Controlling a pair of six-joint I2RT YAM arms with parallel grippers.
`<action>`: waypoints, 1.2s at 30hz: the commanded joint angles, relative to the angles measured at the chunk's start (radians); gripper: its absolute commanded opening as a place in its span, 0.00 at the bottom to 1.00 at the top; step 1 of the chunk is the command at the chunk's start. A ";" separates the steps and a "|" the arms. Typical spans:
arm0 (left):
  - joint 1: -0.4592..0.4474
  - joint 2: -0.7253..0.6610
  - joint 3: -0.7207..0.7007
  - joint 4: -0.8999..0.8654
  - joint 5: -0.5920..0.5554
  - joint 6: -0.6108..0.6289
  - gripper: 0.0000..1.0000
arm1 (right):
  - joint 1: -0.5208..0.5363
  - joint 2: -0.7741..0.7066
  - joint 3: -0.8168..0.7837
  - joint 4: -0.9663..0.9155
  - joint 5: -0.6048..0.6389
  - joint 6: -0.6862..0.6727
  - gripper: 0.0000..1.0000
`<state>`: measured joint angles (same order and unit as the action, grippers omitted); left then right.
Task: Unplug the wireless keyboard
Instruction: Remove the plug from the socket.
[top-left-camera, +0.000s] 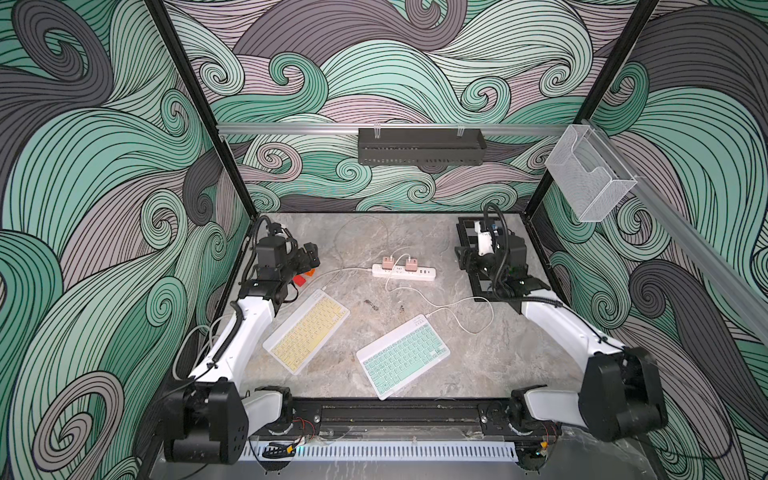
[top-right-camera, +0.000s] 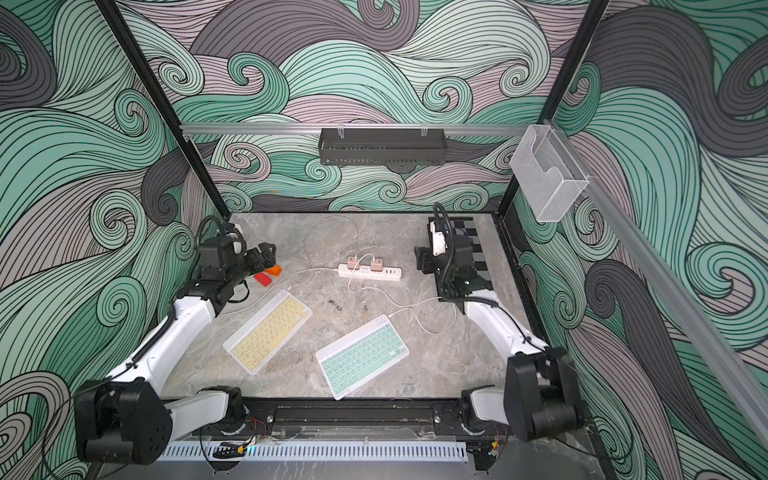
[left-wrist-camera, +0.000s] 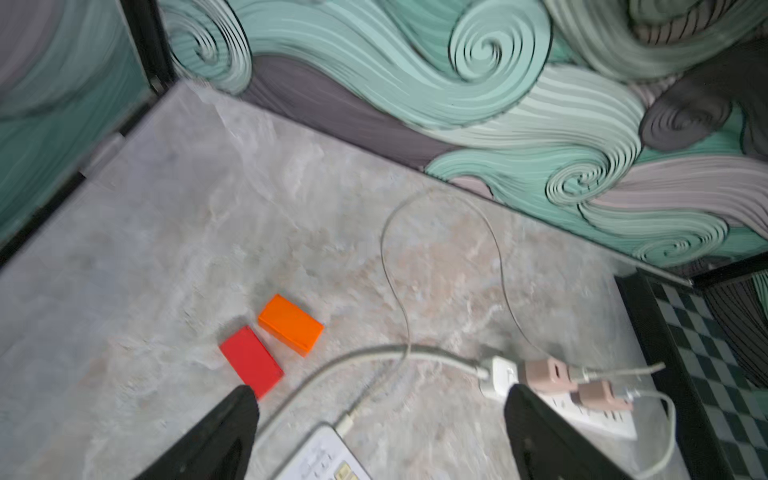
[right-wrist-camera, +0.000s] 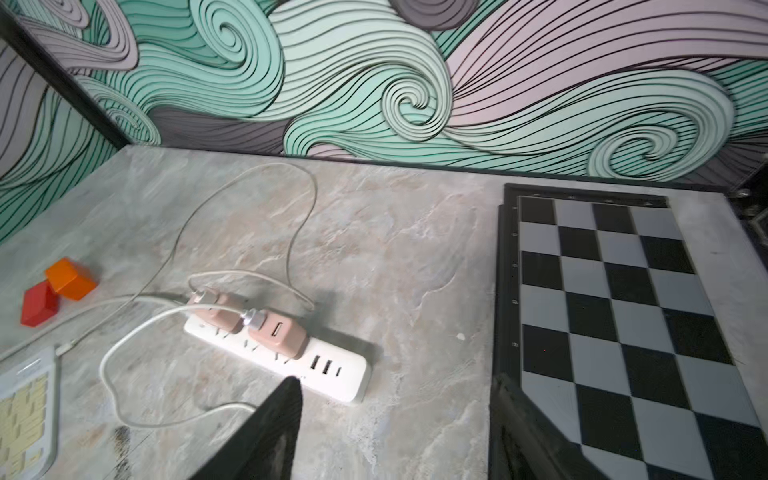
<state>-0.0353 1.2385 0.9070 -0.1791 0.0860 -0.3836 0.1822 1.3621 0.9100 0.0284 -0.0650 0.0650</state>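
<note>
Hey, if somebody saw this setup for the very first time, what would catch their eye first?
The swirling green, grey and pink wallpaper covering every wall hits first. On the marbled table, two pastel keyboards lie angled near the front, the yellow keyboard left of the green keyboard, each with a white cable plugged in. Behind them, mid-table, sits a white power strip holding two pink chargers.

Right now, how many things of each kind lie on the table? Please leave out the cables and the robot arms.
Keyboards: 2, the yellow keyboard and the green keyboard
Power strip: 1
Pink chargers: 2
Blocks: 2, the red block and the orange block
Chessboard: 1
Total: 8
</note>
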 joint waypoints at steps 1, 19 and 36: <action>-0.031 0.108 0.130 -0.261 0.178 -0.024 0.90 | 0.009 0.022 0.068 -0.202 -0.154 -0.147 0.71; -0.304 0.625 0.624 -0.500 0.261 0.136 0.79 | 0.022 0.394 0.421 -0.526 -0.567 -0.896 0.70; -0.350 0.856 0.832 -0.516 0.309 0.134 0.78 | 0.057 0.624 0.620 -0.606 -0.532 -0.982 0.63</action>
<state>-0.3779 2.0811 1.6974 -0.6724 0.3622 -0.2687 0.2317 1.9640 1.4967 -0.5343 -0.5777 -0.8455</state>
